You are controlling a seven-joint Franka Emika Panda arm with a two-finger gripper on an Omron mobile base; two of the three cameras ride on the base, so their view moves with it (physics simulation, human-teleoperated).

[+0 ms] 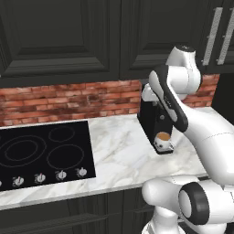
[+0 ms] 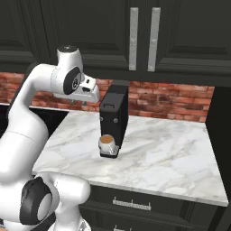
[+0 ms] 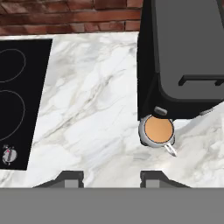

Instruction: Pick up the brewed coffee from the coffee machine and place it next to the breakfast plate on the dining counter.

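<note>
Two dark fingertips of the gripper (image 3: 111,178) stand spread apart above bare marble counter (image 3: 87,109), holding nothing. Beyond them, the mug (image 3: 157,131), filled with light-brown coffee, sits under the overhang of the black coffee machine (image 3: 183,57). Left lies the cooktop (image 3: 17,96); farthest, a brick wall (image 3: 65,15).

A smooth white-grey veined marble counter (image 1: 119,151) carries a matt black boxy plastic coffee machine (image 2: 114,118), a glossy black glass cooktop (image 1: 43,153) and a small glazed white ceramic mug (image 3: 157,131), backed by rough red brick wall (image 1: 68,100).
</note>
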